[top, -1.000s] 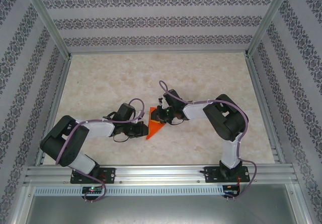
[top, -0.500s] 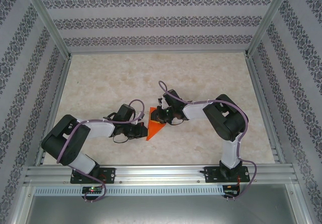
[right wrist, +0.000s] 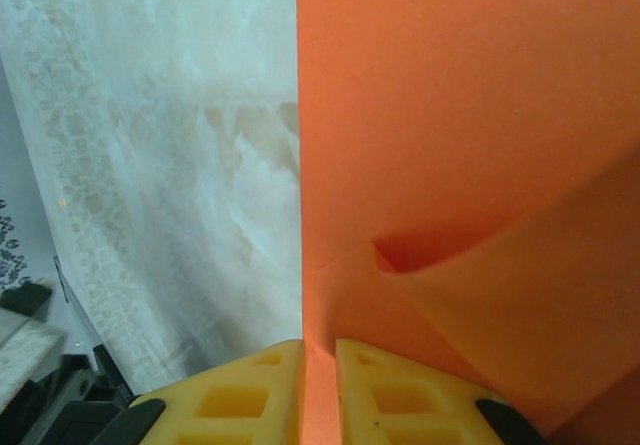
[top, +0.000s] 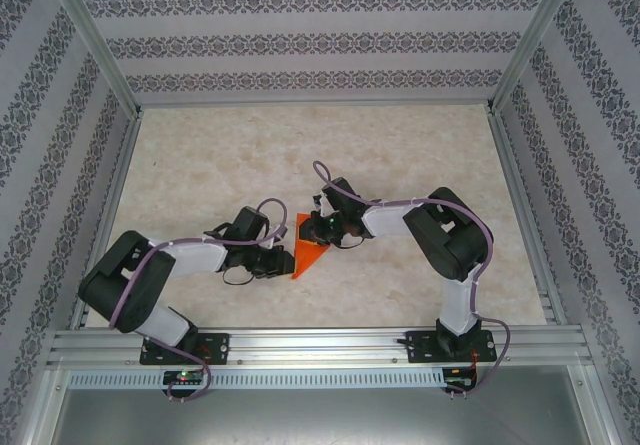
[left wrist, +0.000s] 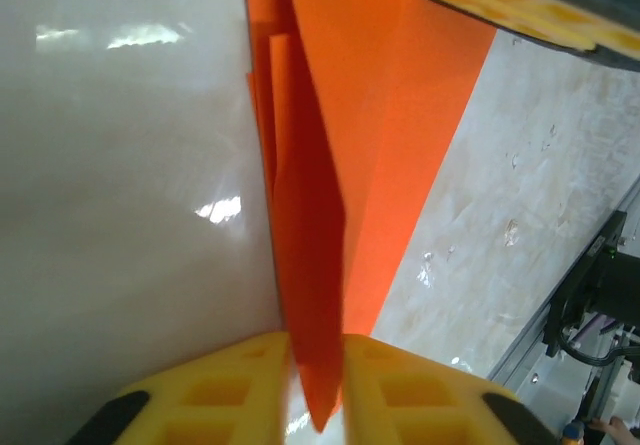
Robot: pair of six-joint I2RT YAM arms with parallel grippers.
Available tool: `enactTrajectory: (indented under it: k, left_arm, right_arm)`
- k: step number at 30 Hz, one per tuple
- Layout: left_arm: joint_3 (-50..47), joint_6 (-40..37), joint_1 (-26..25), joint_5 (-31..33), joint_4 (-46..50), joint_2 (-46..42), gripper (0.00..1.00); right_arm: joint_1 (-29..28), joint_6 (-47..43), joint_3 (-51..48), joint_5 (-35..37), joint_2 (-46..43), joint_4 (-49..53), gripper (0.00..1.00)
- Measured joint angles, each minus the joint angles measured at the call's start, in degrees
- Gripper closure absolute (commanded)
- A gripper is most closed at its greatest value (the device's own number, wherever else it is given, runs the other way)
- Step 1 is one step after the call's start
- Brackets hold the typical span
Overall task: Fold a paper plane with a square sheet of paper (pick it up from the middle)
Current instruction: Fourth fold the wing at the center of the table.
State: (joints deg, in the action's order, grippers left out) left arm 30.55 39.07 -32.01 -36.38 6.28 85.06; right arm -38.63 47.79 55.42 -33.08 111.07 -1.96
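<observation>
top view: a pale marbled tabletop (top: pixel 400 155) with two robot arms reaching in toward its centre. between them is one piece of bright orange paper (top: pixel 308 251). it is not a flat square but a narrow, pointed triangle, tip toward the near edge. the left gripper (top: pixel 284 258) meets it from the left and the right gripper (top: pixel 319 231) from the upper right, both touching it.

left wrist view: two yellow fingers (left wrist: pixel 225 393) are slightly open around a thin raised edge of the paper near its point. stacked layers and a long crease run away from them.

right wrist view: two yellow fingers (right wrist: pixel 410 395) are slightly open over another edge of the paper. a loose flap curls up just beside them.

judging by this, the task is well along: the early folds are in and the paper has a dart-like outline. what seems left is pressing the loose flap flat and finishing the wings. i cannot tell whether the paper rests on the tabletop or is lifted just off it.

count: one paper, two arms, two grippers, four fingers.
</observation>
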Motion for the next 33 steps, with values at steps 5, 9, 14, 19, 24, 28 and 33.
enactTrajectory:
  k: [5,9,14,19,24,28,33]
  left_arm:
    - [1.0,0.3,0.0,2.4,4.1,-6.9,0.79]
    - [3.9,0.6,0.0,2.3,3.9,-7.0,0.81]
    - [5.7,2.2,0.0,0.9,0.2,-2.2,0.83]
    - [5.7,3.8,0.0,0.0,-2.9,2.5,0.83]
    - [5.4,5.3,0.0,-1.5,-6.5,6.5,0.83]
    - [3.3,6.5,0.0,-3.7,-10.7,9.6,0.83]
    - [1.9,6.6,0.3,-5.2,-14.0,9.9,0.83]
  right_arm:
    - [0.0,0.0,0.0,0.0,0.0,0.1,0.84]
    - [0.0,-0.1,0.0,0.0,0.0,0.1,0.84]
    - [0.0,-0.2,0.0,0.0,0.0,0.1,0.84]
    - [0.0,-0.2,0.0,0.0,0.0,0.0,0.84]
    - [0.0,-0.2,0.0,0.0,0.1,0.0,0.84]
    - [0.0,-0.2,0.0,0.0,0.1,0.0,0.84]
    - [0.0,-0.2,0.0,0.0,0.1,0.0,0.84]
